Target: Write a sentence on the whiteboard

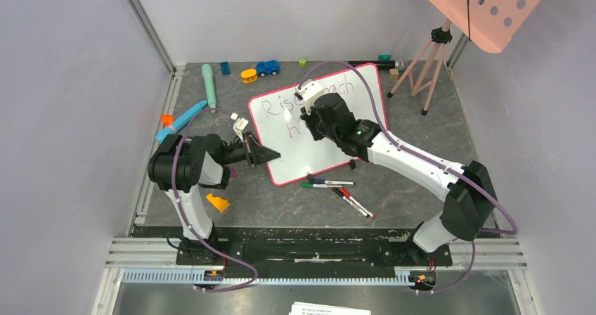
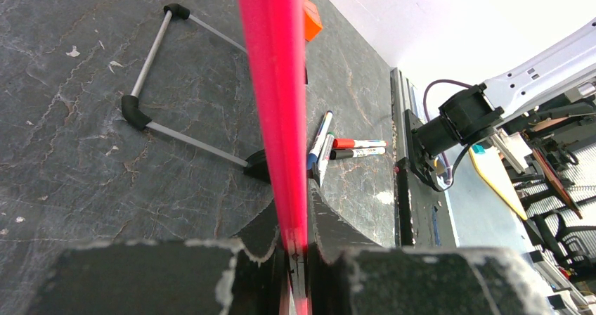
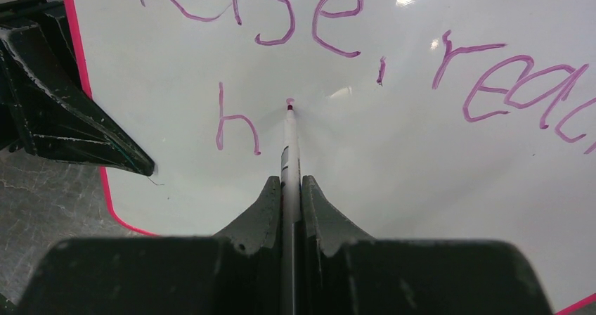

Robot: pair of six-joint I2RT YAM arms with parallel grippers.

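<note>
Nearest the arm bases, an orange wedge (image 1: 218,202) lies on the dark table (image 1: 436,125), off the near-left corner of the whiteboard (image 1: 299,157). Several loose markers (image 1: 327,184) lie scattered just off the board's near edge, apart from it, and a black clip foot (image 1: 353,164) sits at that same edge.

The board is at mid-table, turned at a slant. It is tipped up.

At its left side the left gripper (image 2: 294,241) has its jaws drawn narrow, pinched on the pink-red rim (image 2: 270,83). Over the board's middle the right gripper (image 3: 292,195) is clamped tight on a thin marker (image 3: 289,143). The marker's tip touches the white surface just right of a lone "h".

The sentence (image 1: 277,106) is in purplish-pink ink. "Rise" sits toward the board's far-left corner, with "reach" running on to the right of it. The "h" starts a second line beneath "Rise".

Past the board's far edge stand a yellow toy car (image 1: 249,75) and a blue toy car (image 1: 267,67), with a teal tube (image 1: 209,83) off the far-left corner. Beyond the far-right corner a tripod (image 1: 425,65) stands under a salmon-pink perforated panel (image 1: 485,5).
</note>
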